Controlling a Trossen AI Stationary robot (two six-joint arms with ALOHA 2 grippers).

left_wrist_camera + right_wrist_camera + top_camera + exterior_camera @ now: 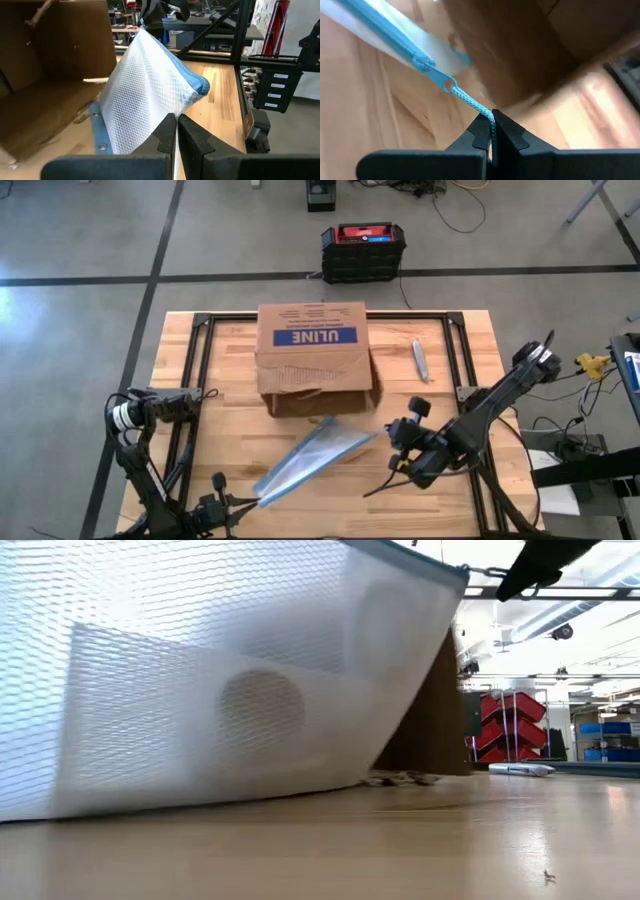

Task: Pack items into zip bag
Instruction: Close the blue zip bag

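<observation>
Grey concrete flooring with dark tape lines surrounds a pale wooden butcher-block worktop (230, 340) on a black frame; a black and red case (363, 250) stands on the floor beyond its far edge.

Task item: the translucent mesh-patterned plastic zip bag with a blue zip strip (312, 458) is stretched between the two arms near the front edge of the worktop, roughly midway along it, just in front of the brown cardboard box (313, 355).

Left hand (177, 131): clenched on one corner of the zip bag, by the front edge toward the left corner. Right hand (492, 131): clenched on the light blue braided pull cord (472, 102) tied to the zip slider (431, 70), toward the right side of the worktop.

Assessed step: drawing the zip along its track. Whether it is being opened or shut cannot be told. No small items are identifiable; a rounded shape inside the bag in the low view is too indistinct to name.

Recommended practice: hold the left grip firm as an anchor, pull the cord in line with the zip strip, keep the bag taut, and avoid jerks that could slip the thin cord.

Legible writing: "ULINE" in white on a blue panel on the box top. Smaller print beside it is unreadable. A small grey elongated object (420, 359) lies near the right edge; it bears no readable label.
</observation>
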